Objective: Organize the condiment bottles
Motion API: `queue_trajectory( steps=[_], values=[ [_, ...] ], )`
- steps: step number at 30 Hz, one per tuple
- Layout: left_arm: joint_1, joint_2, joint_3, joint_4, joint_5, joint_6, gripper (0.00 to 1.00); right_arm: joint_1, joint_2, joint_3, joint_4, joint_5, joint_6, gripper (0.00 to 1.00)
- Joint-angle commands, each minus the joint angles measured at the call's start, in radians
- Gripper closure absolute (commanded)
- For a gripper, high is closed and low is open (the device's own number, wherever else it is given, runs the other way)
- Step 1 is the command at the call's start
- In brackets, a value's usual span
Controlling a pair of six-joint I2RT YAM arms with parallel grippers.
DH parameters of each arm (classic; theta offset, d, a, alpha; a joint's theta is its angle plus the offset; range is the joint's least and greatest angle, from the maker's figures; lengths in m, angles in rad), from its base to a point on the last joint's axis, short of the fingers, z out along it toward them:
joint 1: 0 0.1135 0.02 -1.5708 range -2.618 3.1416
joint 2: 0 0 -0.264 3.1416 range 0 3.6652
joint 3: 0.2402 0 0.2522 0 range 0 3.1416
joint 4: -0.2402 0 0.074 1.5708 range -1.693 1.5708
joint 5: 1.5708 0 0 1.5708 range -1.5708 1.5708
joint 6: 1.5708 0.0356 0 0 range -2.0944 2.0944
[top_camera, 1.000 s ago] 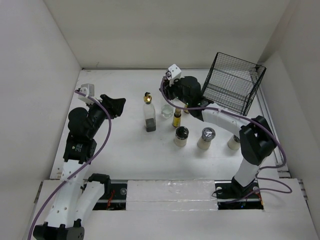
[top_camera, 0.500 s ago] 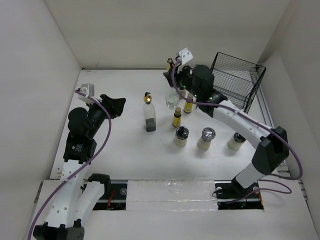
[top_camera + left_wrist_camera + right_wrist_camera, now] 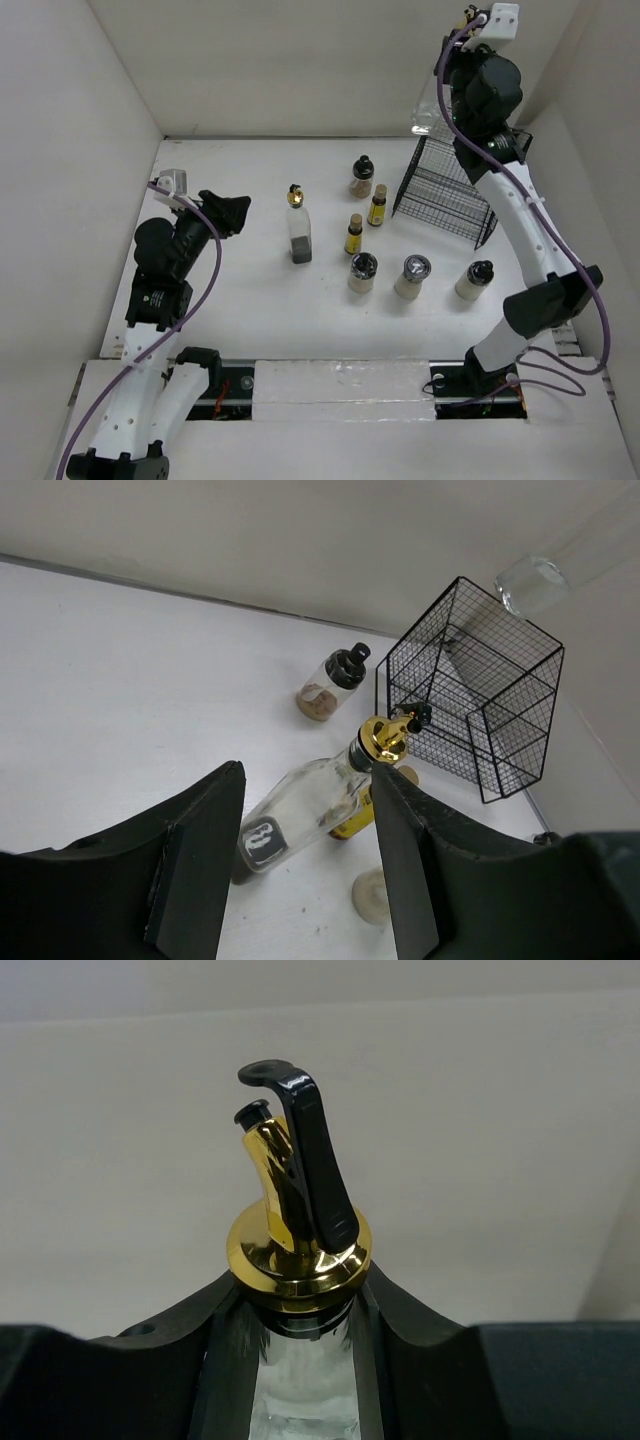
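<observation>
This looks like a robotics lab test cell. Plain white panels (image 3: 70, 150) box in a white table (image 3: 250, 180) at nine, twelve and three o'clock. A left arm (image 3: 160, 280) and right arm (image 3: 525, 220), trailing purple cables (image 3: 217, 260), are bolted to a mounting rail (image 3: 340, 380) at six o'clock. The condiment bottles (image 3: 362, 272) stand like test props.

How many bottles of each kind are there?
Tall clear bottles: 2
Amber bottles: 2
Pale jars: 3
Brown-filled jar: 1
Total: 8
</observation>
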Motion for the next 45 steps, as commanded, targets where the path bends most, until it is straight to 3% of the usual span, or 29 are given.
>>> queue_trajectory(
  steps=[1, 8, 24, 45],
  values=[
    [-0.004, -0.006, 0.004, 0.053, 0.018, -0.004, 0.51, -0.063, 0.059, 0.123, 0.01, 0.096, 0.003, 0.96],
    [-0.004, -0.006, 0.002, 0.062, 0.021, -0.004, 0.51, -0.158, 0.165, 0.223, -0.01, 0.127, 0.003, 0.97],
    [-0.004, 0.012, -0.007, 0.062, 0.023, -0.013, 0.51, -0.23, 0.301, 0.346, -0.001, 0.242, 0.035, 0.98],
    [-0.004, 0.031, -0.007, 0.072, 0.041, -0.013, 0.49, -0.192, 0.329, -0.028, 0.154, 0.285, 0.146, 0.98]
  ],
)
